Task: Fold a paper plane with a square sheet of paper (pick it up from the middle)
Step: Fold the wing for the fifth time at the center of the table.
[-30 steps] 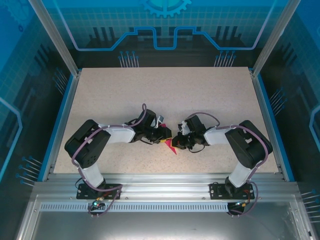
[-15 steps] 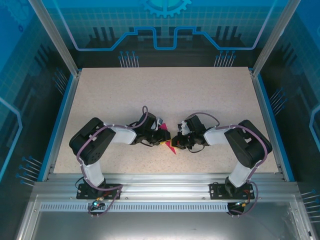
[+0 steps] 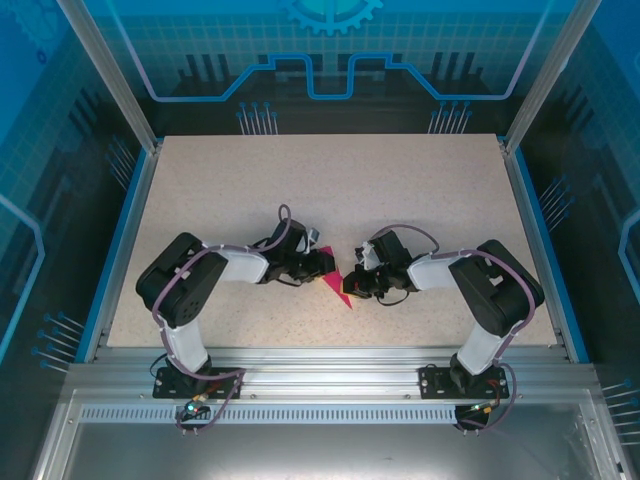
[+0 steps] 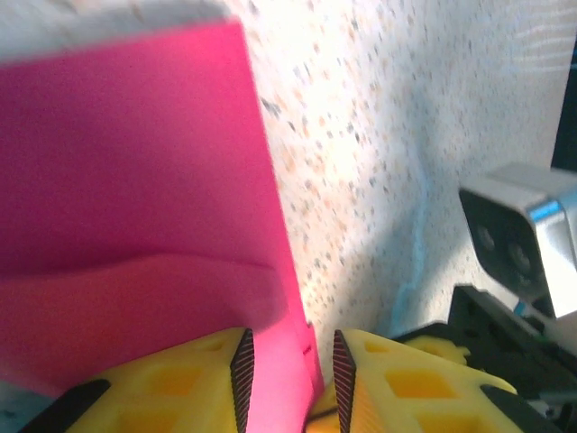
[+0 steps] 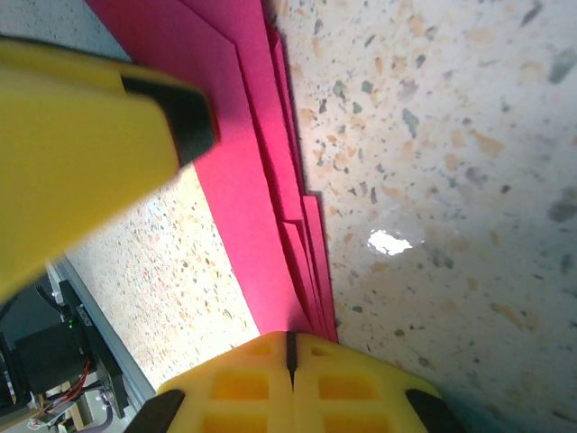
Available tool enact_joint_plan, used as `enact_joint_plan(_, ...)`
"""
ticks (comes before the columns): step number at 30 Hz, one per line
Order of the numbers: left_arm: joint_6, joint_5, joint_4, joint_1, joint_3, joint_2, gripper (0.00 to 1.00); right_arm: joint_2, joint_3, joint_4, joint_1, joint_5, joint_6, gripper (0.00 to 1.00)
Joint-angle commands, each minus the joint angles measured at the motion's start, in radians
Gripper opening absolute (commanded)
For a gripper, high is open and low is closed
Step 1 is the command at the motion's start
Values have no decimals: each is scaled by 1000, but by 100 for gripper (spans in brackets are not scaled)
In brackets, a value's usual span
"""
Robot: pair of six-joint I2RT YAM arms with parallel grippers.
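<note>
The folded pink paper (image 3: 341, 292) lies flat on the table (image 3: 400, 190). At the paper's right the right gripper (image 5: 290, 350) pinches its layered edge tight. At its left, the left gripper (image 4: 290, 363) stands narrowly parted (an edge sits in the gap).

table (image 3: 330, 180): speckled beige | backdrop (image 3: 330, 60): blue, patterned | front rail (image 3: 320, 372): aluminium

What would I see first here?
The bright pink paper, folded into layers, lies on the speckled table near its front edge. The two yellow-fingered tools meet over it. The left tool straddles one edge, and the right tool is shut against its layered edge.
</note>
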Motion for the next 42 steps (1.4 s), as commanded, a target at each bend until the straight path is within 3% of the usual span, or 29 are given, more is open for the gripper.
enact_joint_plan(1,51,-118,-77,43,33,29,34,56,-51,-188,9,133,-29,2)
enact_joint_plan(27,144,-32,-186,232,176,98,39,42,-47,-199,5,121,-38,2)
enact_joint_plan(35,140,-7,-272,244,208,-17,47,21,-16,-200,7,105,-40,3)
enact_joint_plan(42,67,-21,-299,228,89,-185,52,4,-5,-209,8,113,-45,5)
